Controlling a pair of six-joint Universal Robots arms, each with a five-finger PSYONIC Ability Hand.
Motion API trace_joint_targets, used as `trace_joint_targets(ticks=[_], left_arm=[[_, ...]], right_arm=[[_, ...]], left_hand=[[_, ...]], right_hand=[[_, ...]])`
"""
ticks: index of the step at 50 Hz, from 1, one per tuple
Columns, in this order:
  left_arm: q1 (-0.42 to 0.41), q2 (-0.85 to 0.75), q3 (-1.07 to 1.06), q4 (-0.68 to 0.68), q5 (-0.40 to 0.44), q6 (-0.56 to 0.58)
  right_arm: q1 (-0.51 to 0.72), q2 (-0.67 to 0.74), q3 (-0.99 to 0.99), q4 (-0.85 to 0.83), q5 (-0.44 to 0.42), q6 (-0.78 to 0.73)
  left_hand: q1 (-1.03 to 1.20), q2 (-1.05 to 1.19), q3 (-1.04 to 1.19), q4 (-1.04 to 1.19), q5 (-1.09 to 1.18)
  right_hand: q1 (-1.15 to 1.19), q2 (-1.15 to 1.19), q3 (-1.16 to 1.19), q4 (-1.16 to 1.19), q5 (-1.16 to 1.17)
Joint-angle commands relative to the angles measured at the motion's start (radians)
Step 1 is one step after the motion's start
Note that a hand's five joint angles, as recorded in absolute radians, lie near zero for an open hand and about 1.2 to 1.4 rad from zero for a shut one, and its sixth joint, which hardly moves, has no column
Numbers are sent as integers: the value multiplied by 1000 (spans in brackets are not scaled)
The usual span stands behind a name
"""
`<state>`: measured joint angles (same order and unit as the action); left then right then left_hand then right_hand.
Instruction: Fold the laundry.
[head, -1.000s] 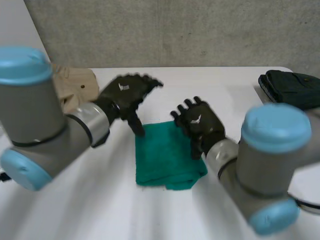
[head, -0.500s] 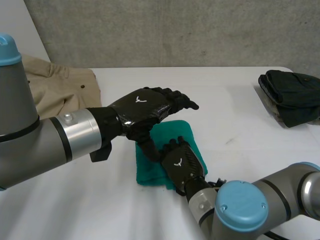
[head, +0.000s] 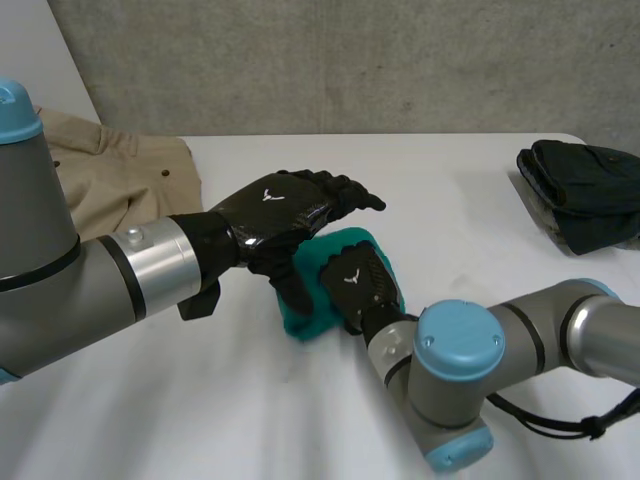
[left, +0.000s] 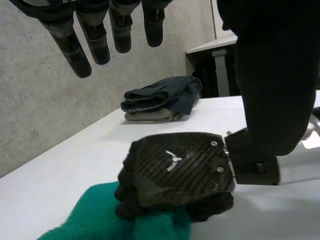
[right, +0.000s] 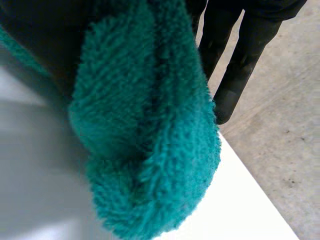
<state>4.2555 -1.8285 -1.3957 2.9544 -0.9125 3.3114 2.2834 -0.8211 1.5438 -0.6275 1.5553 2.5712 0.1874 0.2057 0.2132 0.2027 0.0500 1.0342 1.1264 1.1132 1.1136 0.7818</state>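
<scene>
Your main risk here is the fold falling apart. The teal towel (right: 150, 140) is gathered into a thick roll rather than lying in flat layers. It sits near the middle of the white table (head: 480, 230), between the two hands. If the right hand (left: 180, 167) drags or lifts it from this bunched hold, I'd expect the layers to slide over each other and the edges to end up uneven. The towel could also be pulled toward the table's near edge. A second risk is a collision. The left hand (head: 285, 212) hangs just above and beside the right one, with its thumb reaching down close to the towel's side, so a quick move by either arm could knock them together or snag the cloth. The right hand's fingers are curled down into the towel, gripping the bunch under its palm. Its own wrist view shows the fluffy roll pressed right up against it. The left hand is loose, with straight, spread fingers that hold nothing. You can't tell from these views whether its thumb touches the towel. The khaki garment (head: 110, 170) at the far left and the dark folded clothes (head: 585, 190) at the far right lie well apart from all this.
</scene>
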Motion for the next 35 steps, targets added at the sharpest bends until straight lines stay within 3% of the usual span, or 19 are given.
trace_joint_targets(ticks=[1,12,19,26,30,35], left_arm=[[4,11,11,11,-3,-24],[24,31,37,58,-6,-84],[20,57,76,104,-32,-138],[9,67,115,132,-78,-187],[6,63,112,140,-83,-194],[-5,49,87,144,-82,-190]], right_arm=[[-45,-30,-88,-27,-14,44],[-105,-7,-241,71,-24,113],[-235,-121,-349,29,-23,165],[-447,-187,-407,-96,-38,268],[-599,-155,-442,-124,-104,314],[-784,-15,-504,-159,-259,397]], left_hand=[[-13,-31,-39,-28,-50],[-13,-31,-39,-28,-50],[-13,-31,-39,-28,-50],[-13,-31,-39,-28,-50],[-13,-31,-39,-28,-50],[-13,-31,-39,-28,-50]], right_hand=[[362,270,283,283,440],[362,270,283,283,440],[362,270,283,283,440],[362,270,283,283,440],[362,270,283,283,440],[362,270,283,283,440]])
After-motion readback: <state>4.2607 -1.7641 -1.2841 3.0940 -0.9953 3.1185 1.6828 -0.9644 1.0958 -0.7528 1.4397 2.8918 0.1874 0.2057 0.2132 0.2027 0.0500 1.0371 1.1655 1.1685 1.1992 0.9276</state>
